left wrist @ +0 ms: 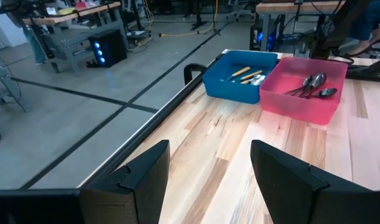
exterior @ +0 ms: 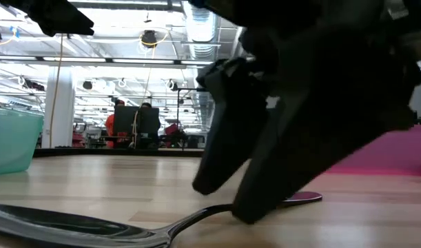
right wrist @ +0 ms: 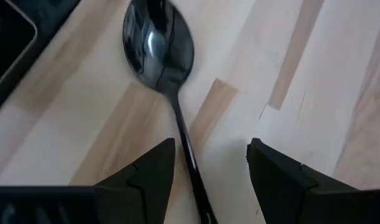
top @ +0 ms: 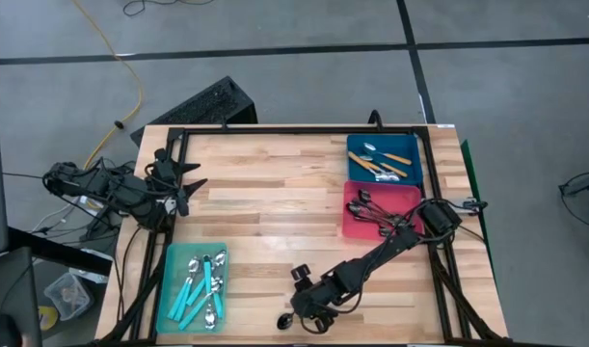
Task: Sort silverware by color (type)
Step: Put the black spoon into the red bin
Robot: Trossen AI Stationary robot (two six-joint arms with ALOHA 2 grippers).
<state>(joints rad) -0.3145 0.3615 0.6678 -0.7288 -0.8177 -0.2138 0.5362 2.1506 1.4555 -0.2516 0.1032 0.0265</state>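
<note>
We see three bins on the wooden table (top: 275, 193). The teal bin (top: 174, 258) near the front left holds the spoons with teal handles (top: 201, 289), lying jumbled. The blue bin (top: 410, 159) at the back right holds spoons with orange handles (top: 386, 162). Touching it is the pink bin (top: 354, 224), and in it are dark metal spoons (top: 369, 210).

One dark spoon (right wrist: 160, 46) is not in any bin. It lies flat on the wood near the front edge of the table, well apart from all three bins.

The right gripper (right wrist: 211, 165) is low over this spoon. Its two fingers are spread wide, one on each side of the thin handle, and they do not pinch it. It holds nothing.

The left gripper (left wrist: 208, 177) waits at the back left of the table. Its fingers are wide apart too, with nothing between them.

From above, the loose spoon is mostly hidden under the right arm, and only its bowl peeks out. The right wrist view shows the bowl and handle well, but the end of the handle is cut off. The low view shows the spoon lying on the wood, with the big dark gripper blocking most of the pink bin. The left wrist view shows inside the blue and pink bins, but not the teal one.
</note>
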